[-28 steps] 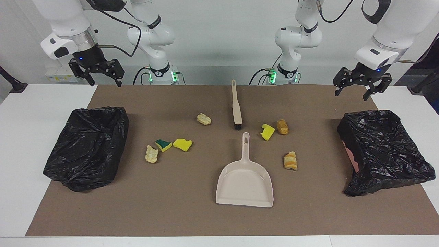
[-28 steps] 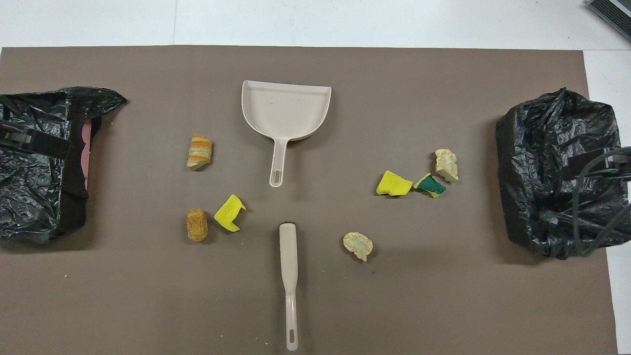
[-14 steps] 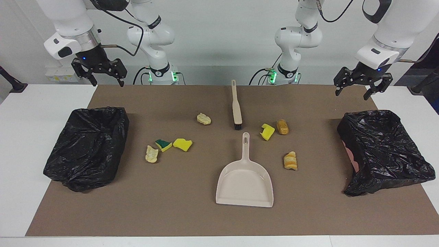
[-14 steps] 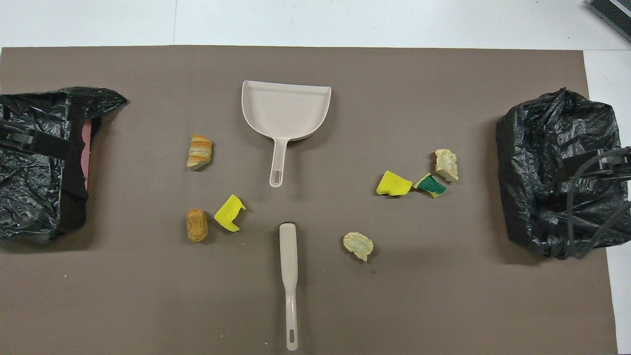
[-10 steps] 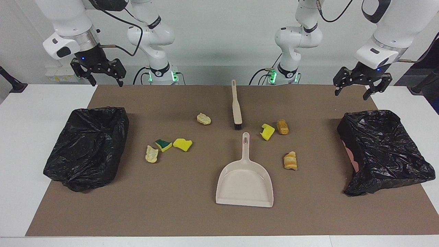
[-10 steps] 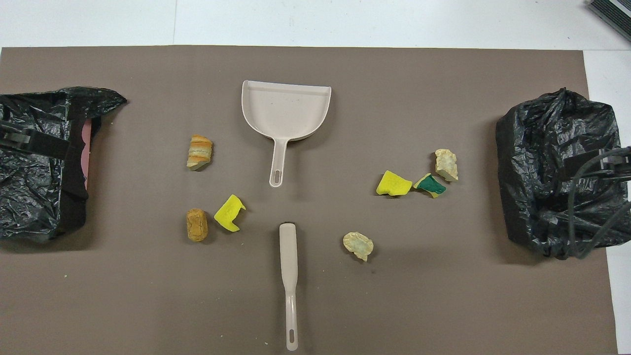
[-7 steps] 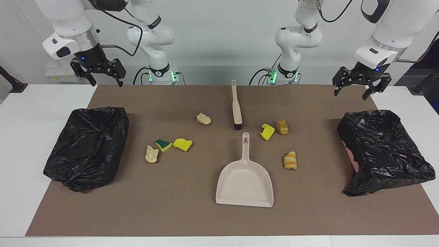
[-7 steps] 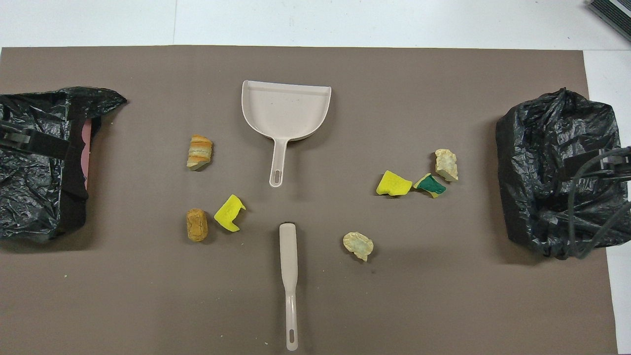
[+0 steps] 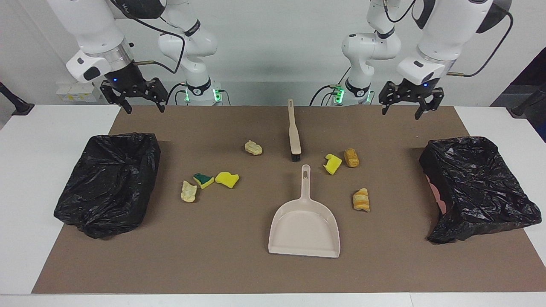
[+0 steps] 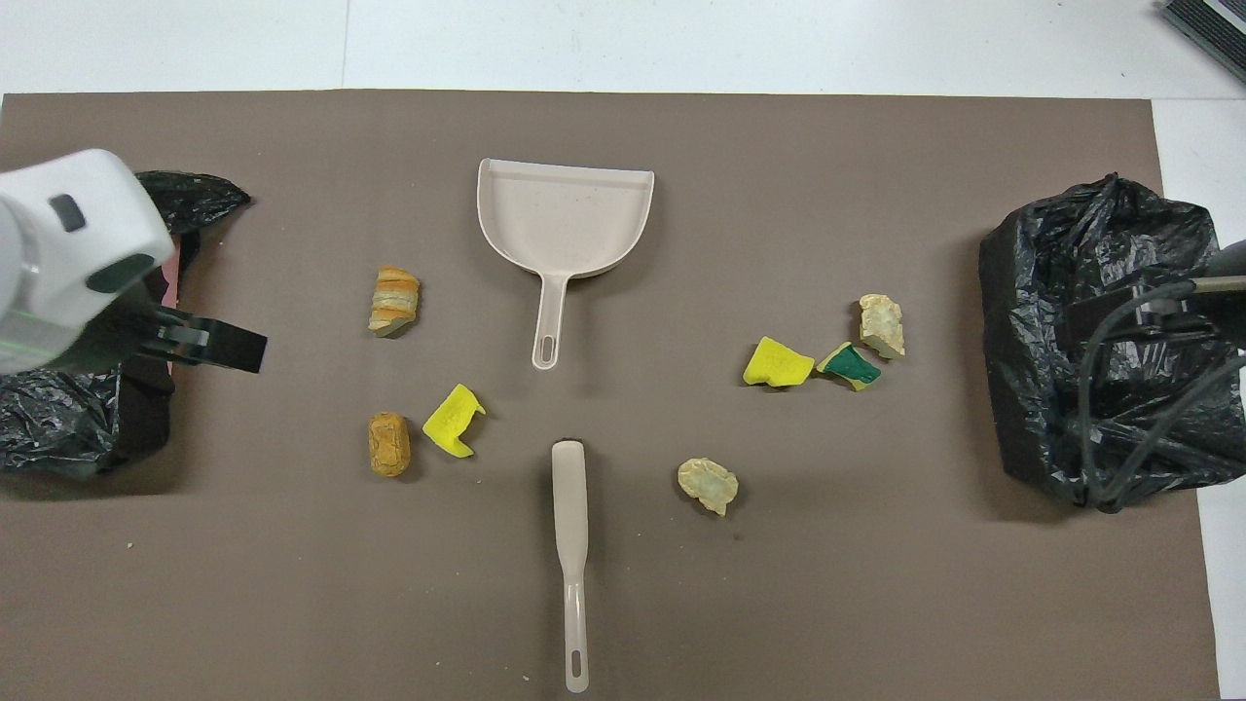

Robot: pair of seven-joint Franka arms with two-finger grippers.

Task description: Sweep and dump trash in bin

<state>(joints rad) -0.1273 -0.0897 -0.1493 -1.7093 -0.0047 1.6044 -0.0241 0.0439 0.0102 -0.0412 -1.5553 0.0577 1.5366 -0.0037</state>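
Right gripper [image 9: 143, 108]: up in the air by the right-hand bin bag [image 9: 108, 181] — fingers spread wide, holding nothing.
Left gripper [image 9: 403, 111]: likewise raised near the left-hand bin bag, fingers wide apart, empty.
Brush [image 9: 293, 132]: flat on the counter [image 9: 25, 170], untouched.
Trash [image 9: 204, 180]: seven scraps loose on the mat, to either side of brush and dustpan [image 9: 303, 221].
Dustpan: farthest out — handle toward the robots.

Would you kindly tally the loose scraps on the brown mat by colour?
Plain yellow sponge pieces: 2
Green-backed yellow sponge piece: 1
Cream bread-like chunks: 2
Orange-brown bread-like chunks: 2
Total: 7
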